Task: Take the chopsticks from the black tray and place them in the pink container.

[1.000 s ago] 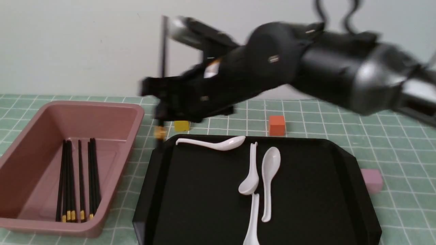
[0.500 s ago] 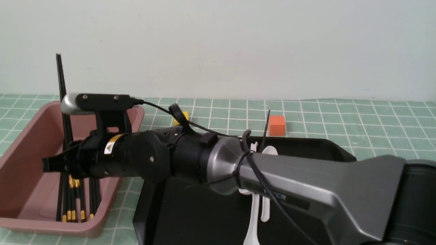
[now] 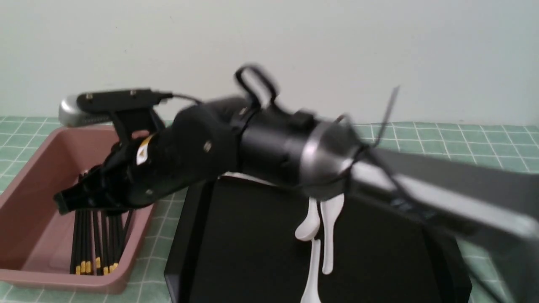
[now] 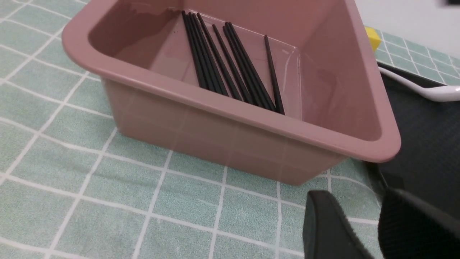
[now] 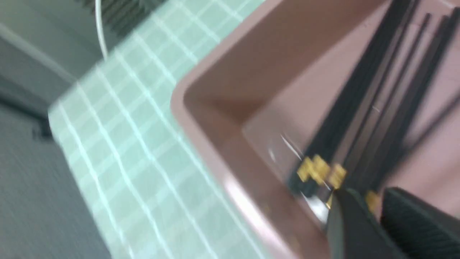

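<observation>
Several black chopsticks (image 3: 90,240) with yellow bands lie side by side in the pink container (image 3: 63,283), and one more chopstick (image 3: 127,221) rests aslant beside them. My right gripper (image 3: 69,201) hangs over them above the container. In the blurred right wrist view its jaws (image 5: 370,201) stand a little apart with nothing gripped, above the chopsticks (image 5: 359,93). The black tray (image 3: 252,252) shows no chopsticks where it is visible. The left gripper (image 4: 355,201) is open over the mat by the container (image 4: 233,111), with the chopsticks (image 4: 222,68) inside it.
White spoons (image 3: 328,235) lie on the tray, partly hidden under my right arm, which crosses the whole scene. Another spoon (image 4: 431,93) lies at the tray's far edge. A small yellow cube (image 4: 372,37) sits behind the container on the green gridded mat.
My right gripper carried an upright chopstick from the tray's far corner to the container. The chopstick has left the jaws and now lies in the container, and the arm is moving.
</observation>
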Motion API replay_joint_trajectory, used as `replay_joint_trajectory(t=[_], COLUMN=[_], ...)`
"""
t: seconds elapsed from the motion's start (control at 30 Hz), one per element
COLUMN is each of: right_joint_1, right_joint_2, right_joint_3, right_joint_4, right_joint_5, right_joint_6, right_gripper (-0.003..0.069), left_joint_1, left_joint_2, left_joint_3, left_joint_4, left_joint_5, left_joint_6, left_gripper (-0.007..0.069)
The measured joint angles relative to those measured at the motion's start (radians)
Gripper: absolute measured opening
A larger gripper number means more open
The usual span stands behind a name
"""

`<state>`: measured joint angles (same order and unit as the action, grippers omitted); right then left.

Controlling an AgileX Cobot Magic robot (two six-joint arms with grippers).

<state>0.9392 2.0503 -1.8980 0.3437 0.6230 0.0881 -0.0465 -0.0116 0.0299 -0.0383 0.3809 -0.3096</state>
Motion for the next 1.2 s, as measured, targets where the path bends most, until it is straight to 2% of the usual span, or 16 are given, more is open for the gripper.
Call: replay_joint_trajectory(t=[0.2,0.33,0.47,0.7,0.8,0.83,0.9,1.07,1.2], right_joint_1=[-0.021,-0.021,-0.021,-0.021,-0.021,-0.021,-0.021,-0.021,-0.021], right_joint_2=[-0.252,-0.390,-0.562,-0.871,-1.065,-1.089,-1.218,-1.467,-1.558], right_joint_3=[-0.004,-0.004,0.053,0.351,0.600,0.615,0.782,1.172,1.436], right_joint_4=[-0.198,-0.316,-0.409,-0.433,-0.453,-0.454,-0.465,-0.487,-0.498], right_joint_5=[0.416,0.596,0.626,0.633,0.555,0.536,0.414,0.047,-0.282], right_joint_6=[-0.001,0.006,0.044,0.091,0.116,0.120,0.140,0.150,0.157], right_gripper=[0.0001,-0.0004,-0.0003,0.0001,0.0001,0.0001,0.0003,0.0006,0.0007], left_joint_1=[0.000,0.000,0.000,0.000,0.000,0.000,0.000,0.000,0.000], left_joint_2=[0.000,0.000,0.000,0.000,0.000,0.000,0.000,0.000,0.000], left_joint_3=[0.000,0.000,0.000,0.000,0.000,0.000,0.000,0.000,0.000], left_joint_4=[0.000,0.000,0.000,0.000,0.000,0.000,0.000,0.000,0.000], left_joint_5=[0.000,0.000,0.000,0.000,0.000,0.000,0.000,0.000,0.000], left_joint_6=[0.000,0.000,0.000,0.000,0.000,0.000,0.000,0.000,0.000], left_gripper=[0.0239,0.0239,0.0239,0.0239,0.0239,0.0239,0.0239,0.0239,0.0239])
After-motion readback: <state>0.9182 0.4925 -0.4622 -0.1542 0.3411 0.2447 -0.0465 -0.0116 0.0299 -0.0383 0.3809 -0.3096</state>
